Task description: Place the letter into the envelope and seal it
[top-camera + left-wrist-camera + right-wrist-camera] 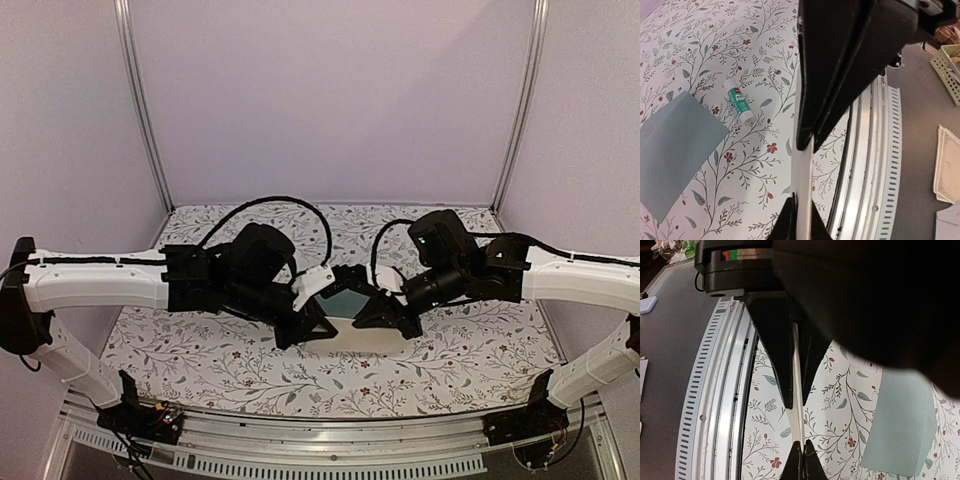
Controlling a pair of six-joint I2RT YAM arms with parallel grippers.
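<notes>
The left gripper (306, 328) and right gripper (386, 316) each pinched the letter (802, 175) above a floral-print table (200, 350) enclosed by lilac walls (330, 100).

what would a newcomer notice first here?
Both arms meet mid-table: the left gripper and right gripper each pinch the same thin whitish sheet, apparently the letter, seen edge-on above the floral table. The teal envelope lies flat nearby, with a glue stick beside it.

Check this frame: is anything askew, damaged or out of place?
Nothing stands out. The left gripper and right gripper each pinch the letter, seen edge-on; the envelope lies flat on the table, the glue stick on its side near it.
</notes>
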